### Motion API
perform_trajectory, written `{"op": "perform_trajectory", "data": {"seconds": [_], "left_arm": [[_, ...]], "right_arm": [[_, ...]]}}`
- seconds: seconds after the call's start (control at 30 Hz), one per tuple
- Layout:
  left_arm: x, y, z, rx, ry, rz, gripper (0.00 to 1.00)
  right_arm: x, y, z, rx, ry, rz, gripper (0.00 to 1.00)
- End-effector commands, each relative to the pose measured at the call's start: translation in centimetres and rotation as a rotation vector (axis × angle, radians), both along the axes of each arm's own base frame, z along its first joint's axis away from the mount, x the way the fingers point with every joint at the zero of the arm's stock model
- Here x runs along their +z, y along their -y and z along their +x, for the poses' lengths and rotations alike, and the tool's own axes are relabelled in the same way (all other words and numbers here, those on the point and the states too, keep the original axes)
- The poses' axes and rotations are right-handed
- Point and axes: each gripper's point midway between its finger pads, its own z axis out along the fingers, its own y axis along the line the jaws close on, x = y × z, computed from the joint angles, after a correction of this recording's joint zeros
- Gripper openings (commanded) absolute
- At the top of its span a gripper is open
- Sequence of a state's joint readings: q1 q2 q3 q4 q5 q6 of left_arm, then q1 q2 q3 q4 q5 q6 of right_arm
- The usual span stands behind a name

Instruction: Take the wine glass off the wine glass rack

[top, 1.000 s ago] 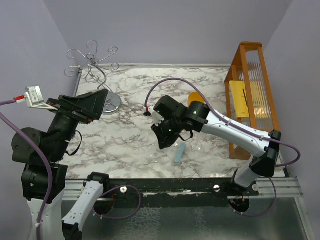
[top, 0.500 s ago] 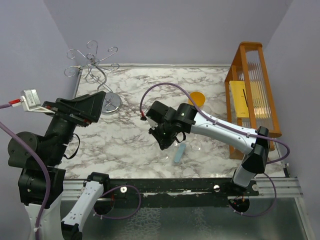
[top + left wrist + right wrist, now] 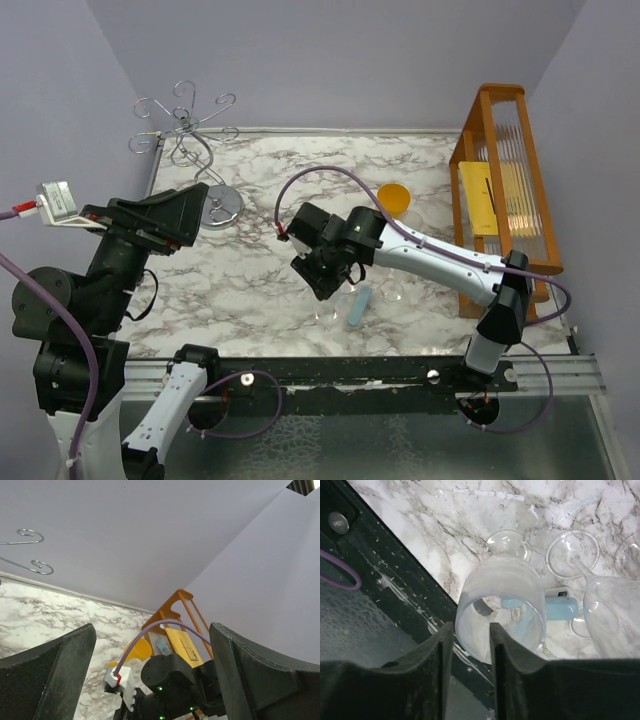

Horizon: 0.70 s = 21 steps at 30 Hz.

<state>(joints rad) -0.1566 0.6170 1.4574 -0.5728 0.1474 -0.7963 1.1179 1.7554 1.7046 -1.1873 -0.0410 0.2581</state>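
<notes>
Glass [image 3: 500,595] off the rack [image 3: 185,135], upright on the desk [image 3: 260,180].
The right fingers [image 3: 430,675] stand slightly parted astride its near rim by the desk's front edge, well apart from the rack at the back-left corner. The left fingers [image 3: 55,670] are spread wide, holding nothing.

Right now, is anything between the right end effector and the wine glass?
Nothing visible. The wine glass has its rim right at the gap of the right end effector. A second glass stands beside it and a blue object lies beyond it, neither in between.
</notes>
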Motion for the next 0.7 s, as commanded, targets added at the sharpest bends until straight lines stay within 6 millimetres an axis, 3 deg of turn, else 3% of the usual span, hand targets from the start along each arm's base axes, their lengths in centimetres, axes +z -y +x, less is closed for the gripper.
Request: {"op": "perform_trajectory", "data": {"seconds": [0.0,0.17,0.33,0.53,0.67], "left_arm": [[0.8,-0.6,-0.8,0.026,0.029,0.004,0.99],[0.7,-0.7,-0.9,0.031,0.027,0.007,0.99],[0.3,-0.8,-0.8,0.042,0.018,0.010,0.99],[-0.6,-1.1,0.3,0.067,-0.016,0.041,0.99],[-1.0,-1.3,1.4,0.086,-0.038,0.073,0.99]], "right_arm": [[1.9,-0.8,0.9,-0.002,0.063,0.039,0.41],[4.9,-1.1,2.1,-0.030,0.153,0.115,0.76],[8.4,-0.9,3.4,-0.054,0.264,0.202,1.00],[14.8,0.5,6.0,-0.127,0.454,0.379,1.00],[20.5,4.6,9.1,-0.276,0.613,0.496,1.00]]}}
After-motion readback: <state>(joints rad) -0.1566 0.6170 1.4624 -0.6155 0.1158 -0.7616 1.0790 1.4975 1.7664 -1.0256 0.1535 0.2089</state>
